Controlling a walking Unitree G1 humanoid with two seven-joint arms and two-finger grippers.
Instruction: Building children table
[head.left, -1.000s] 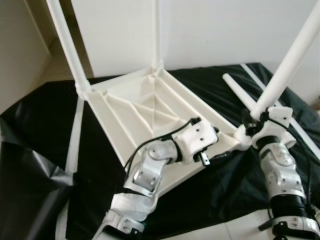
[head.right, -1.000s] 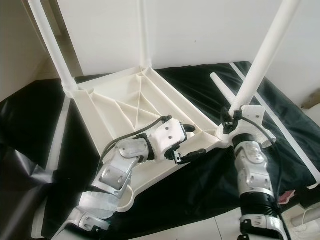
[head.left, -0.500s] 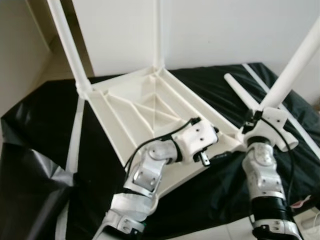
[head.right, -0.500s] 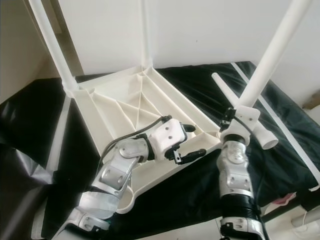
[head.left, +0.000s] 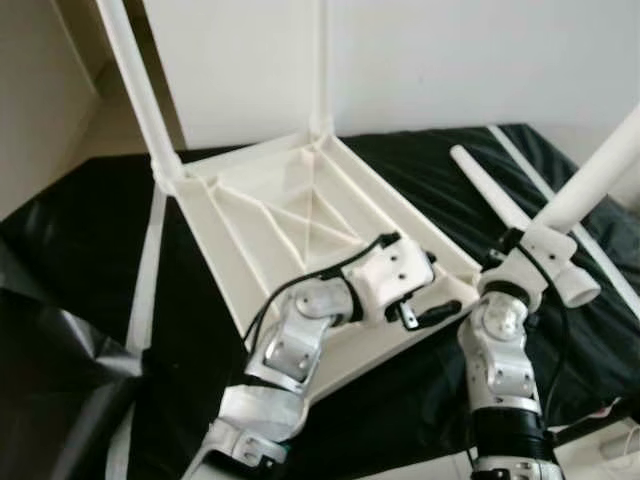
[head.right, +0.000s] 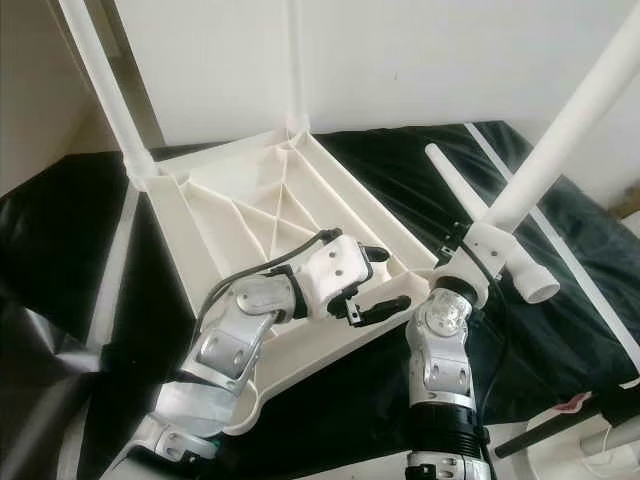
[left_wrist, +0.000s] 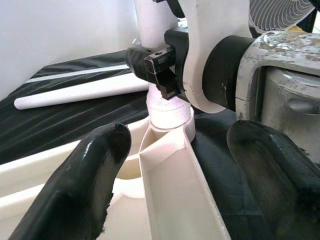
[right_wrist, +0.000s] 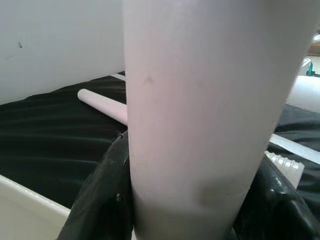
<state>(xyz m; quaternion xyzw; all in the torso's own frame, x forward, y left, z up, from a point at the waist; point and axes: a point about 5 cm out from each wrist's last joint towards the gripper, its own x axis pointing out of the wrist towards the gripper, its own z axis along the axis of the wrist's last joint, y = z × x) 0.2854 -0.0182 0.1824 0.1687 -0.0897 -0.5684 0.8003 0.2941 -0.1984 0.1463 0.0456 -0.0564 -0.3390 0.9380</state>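
The white table top (head.left: 300, 215) lies upside down on a black sheet (head.left: 80, 230). Two white legs (head.left: 135, 90) (head.left: 322, 60) stand in its far corners. My right gripper (head.left: 520, 245) is shut on a third white leg (head.left: 600, 170), which leans up to the right. In the left wrist view that leg's lower end (left_wrist: 170, 112) meets the socket at the near right corner. My left gripper (head.left: 425, 305) is open, its fingers (left_wrist: 95, 170) above the table top beside that corner. A loose leg (head.left: 490, 195) lies on the sheet behind.
A white wall (head.left: 450, 60) rises close behind the table top. White strips (head.left: 150, 270) (head.left: 545, 185) run across the sheet. A black rod (head.right: 560, 425) and a pink scrap (head.right: 570, 403) lie at the near right edge.
My right arm has swung in towards the corner, and the held leg leans further to the right. The left gripper has stayed above the table top.
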